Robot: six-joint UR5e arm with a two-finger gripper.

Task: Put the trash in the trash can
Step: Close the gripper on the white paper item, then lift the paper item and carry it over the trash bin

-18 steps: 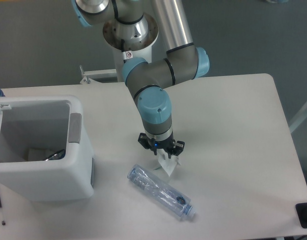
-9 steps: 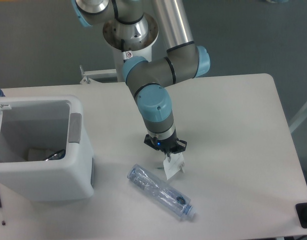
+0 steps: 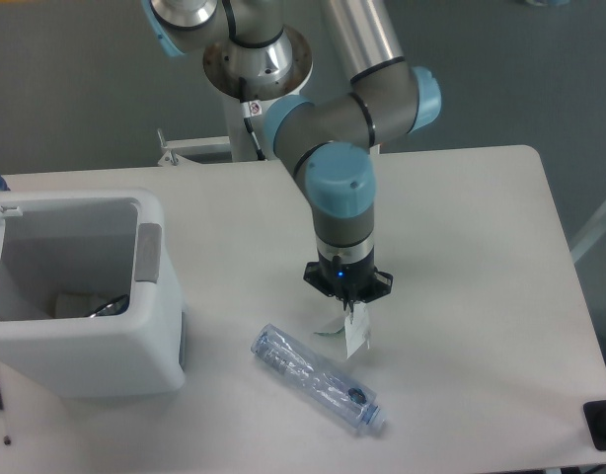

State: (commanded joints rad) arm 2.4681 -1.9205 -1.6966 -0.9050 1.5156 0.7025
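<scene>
Counter (image 3: 461,227): white, carrying all listed items, viewed from a fixed camera above.

Trash can (image 3: 135,346): large white bin, set at the nine o'clock edge of the counter, mouth open upward so that items could be dropped in from above. A grey patch was noted on its rim at the three o'clock side. Some contents were visible at the bottom; their nature could not be told.

Bottle (image 3: 318,378): clear plastic, lying on its side near the six o'clock edge, its long axis running from ten o'clock to four o'clock. It was untouched by the arm and well apart from the bin.

Card (image 3: 354,334): small, white, folded, hung just below the gripper (image 3: 350,308) at the counter's centre, just beside the bottle's ten o'clock end. A thin shadow was seen beneath it, so it was judged to be lifted clear of the counter or nearly so.

Gripper: pointed straight down, the wrist held vertical so that the card's upright fold could be pinched from above. The jaws were seen drawn together on the card's upper edge.

Progress: neither piece of trash was yet in the bin. Carriage of the card toward nine o'clock, over the bin mouth, was judged to be the step required next.
</scene>
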